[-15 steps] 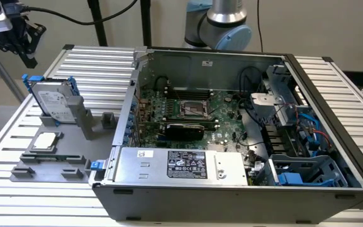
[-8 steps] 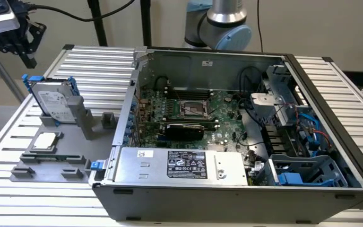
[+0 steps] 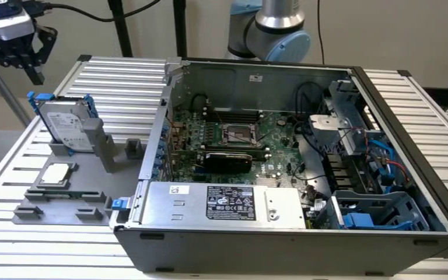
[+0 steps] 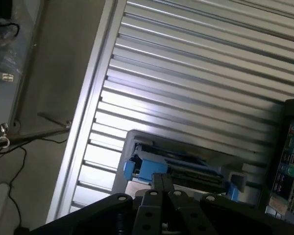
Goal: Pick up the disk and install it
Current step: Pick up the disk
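Note:
The disk, a silver-grey drive with a white label in a blue carrier frame, stands on edge in a grey holder on the exterior view's left, beside the open computer case. My gripper hangs in the air above the disk, up and toward the exterior view's left, apart from it. In the wrist view the disk shows just beyond my gripper. The fingers sit together, shut, with nothing between them.
The open computer case fills the middle and right, with the motherboard, a silver box with a black label and a blue drive cage inside. A small square chip lies on the grey fixture plate. The slatted aluminium table carries it all.

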You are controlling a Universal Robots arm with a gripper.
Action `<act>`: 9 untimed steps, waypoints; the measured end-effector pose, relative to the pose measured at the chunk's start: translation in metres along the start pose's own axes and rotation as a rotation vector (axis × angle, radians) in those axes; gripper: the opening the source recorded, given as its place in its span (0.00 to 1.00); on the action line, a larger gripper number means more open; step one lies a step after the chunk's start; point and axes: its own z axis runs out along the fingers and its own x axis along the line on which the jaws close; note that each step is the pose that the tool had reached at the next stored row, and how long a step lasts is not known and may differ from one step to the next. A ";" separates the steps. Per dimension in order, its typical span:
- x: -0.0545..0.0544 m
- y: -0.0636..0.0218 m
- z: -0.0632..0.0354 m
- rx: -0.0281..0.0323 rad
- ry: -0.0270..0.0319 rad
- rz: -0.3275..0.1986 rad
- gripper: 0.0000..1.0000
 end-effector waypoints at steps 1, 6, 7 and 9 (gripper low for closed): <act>0.000 0.0000 0.0002 -0.0004 0.0010 -0.019 0.00; 0.000 -0.0001 0.0014 -0.0020 0.0055 -0.110 0.00; 0.000 -0.0001 0.0017 -0.0023 0.0065 -0.129 0.00; 0.000 -0.0001 0.0022 -0.0030 0.0082 -0.164 0.00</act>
